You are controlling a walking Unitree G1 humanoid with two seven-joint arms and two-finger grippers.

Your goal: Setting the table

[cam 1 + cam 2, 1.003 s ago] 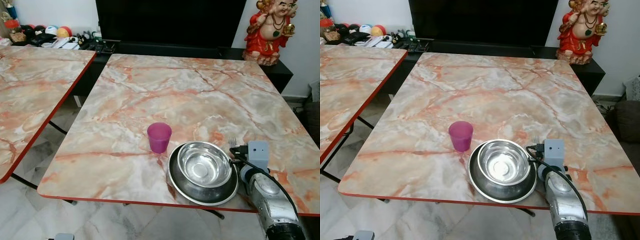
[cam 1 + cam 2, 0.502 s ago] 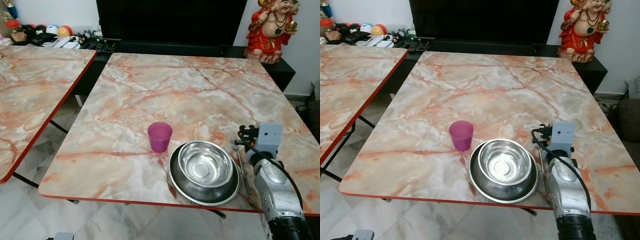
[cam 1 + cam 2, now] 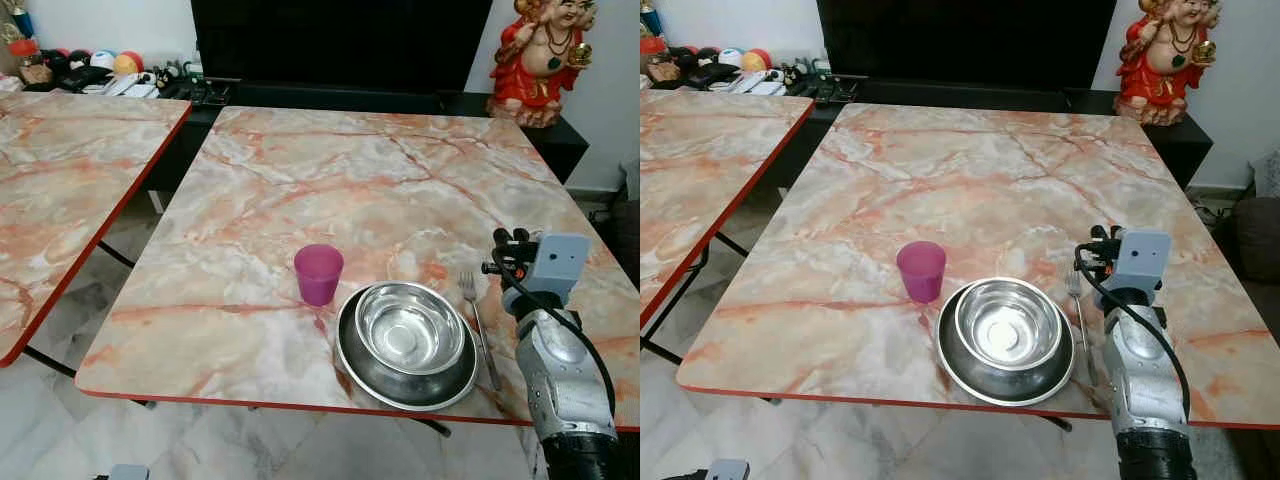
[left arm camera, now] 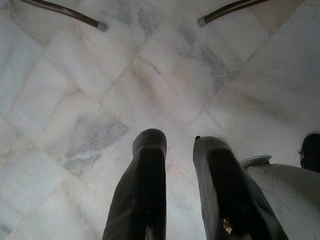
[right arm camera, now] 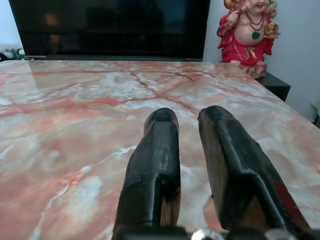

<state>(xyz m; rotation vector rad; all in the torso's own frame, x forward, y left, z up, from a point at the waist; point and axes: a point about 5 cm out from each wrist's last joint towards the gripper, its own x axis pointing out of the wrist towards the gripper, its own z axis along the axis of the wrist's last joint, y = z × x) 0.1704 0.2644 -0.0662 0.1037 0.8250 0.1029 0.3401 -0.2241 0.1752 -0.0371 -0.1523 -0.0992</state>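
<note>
A purple cup (image 3: 318,274) stands on the marble table (image 3: 330,190), near its front edge. Just right of the cup, a steel bowl (image 3: 410,328) rests inside a steel plate (image 3: 345,365). A fork (image 3: 476,325) lies flat along the plate's right side, tines pointing away from me. My right gripper (image 3: 505,237) hovers above the table to the right of the fork and does not touch it. In the right wrist view its fingers (image 5: 160,150) stand a little apart with nothing between them. My left gripper (image 4: 179,142) hangs over the floor, fingers slightly apart and empty.
A second marble table (image 3: 70,170) stands to the left across a gap of tiled floor. Beyond the far edge are a dark TV cabinet (image 3: 340,45) and a red statue (image 3: 545,60). Small clutter (image 3: 90,70) sits at the far left.
My right arm has lifted off the fork and swung right and farther out. The fork, earlier half hidden under the gripper, now lies in plain sight beside the plate.
</note>
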